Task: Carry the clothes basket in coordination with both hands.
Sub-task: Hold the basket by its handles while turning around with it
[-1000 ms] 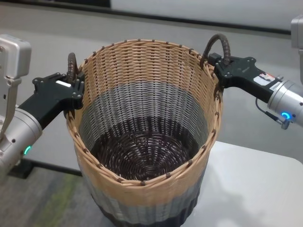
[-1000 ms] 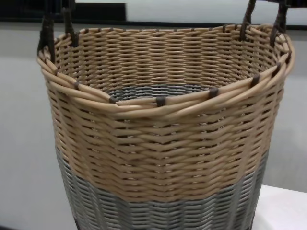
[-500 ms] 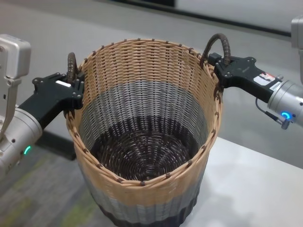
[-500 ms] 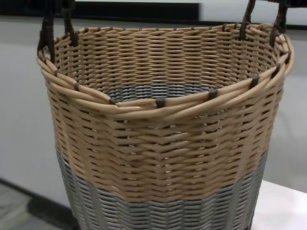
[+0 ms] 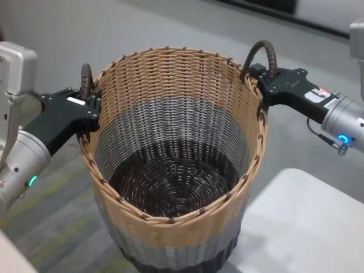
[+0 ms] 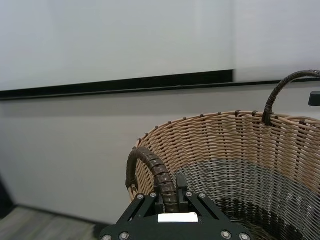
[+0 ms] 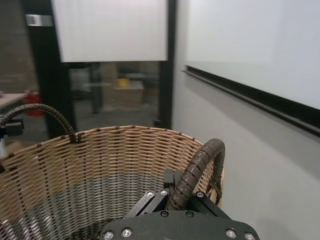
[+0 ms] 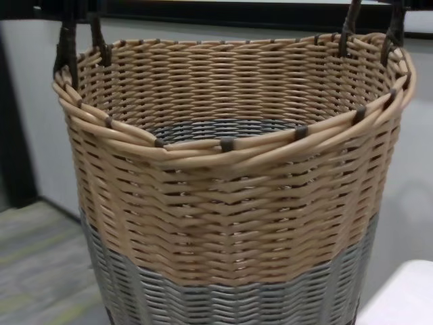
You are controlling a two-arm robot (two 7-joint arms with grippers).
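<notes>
The clothes basket (image 5: 176, 85) is a large round wicker basket, tan above and grey below, empty, held up between both arms. It fills the chest view (image 8: 230, 203). My left gripper (image 5: 90, 108) is shut on the dark brown loop handle (image 5: 86, 77) on the basket's left rim; the left wrist view shows that handle (image 6: 155, 172) running into the gripper. My right gripper (image 5: 259, 79) is shut on the right loop handle (image 5: 264, 54), which also shows in the right wrist view (image 7: 200, 160). The basket hangs upright.
A white table corner (image 5: 307, 227) lies at the lower right, beside the basket's base. Grey-green carpet floor (image 5: 51, 227) lies below on the left. A grey wall with a dark strip (image 6: 115, 85) stands behind, and a dark door frame (image 7: 172, 60) shows in the right wrist view.
The basket stays the same in both grippers while the background slides: the table has shifted right and more carpet floor shows at left. The whole robot has turned or moved with the basket.
</notes>
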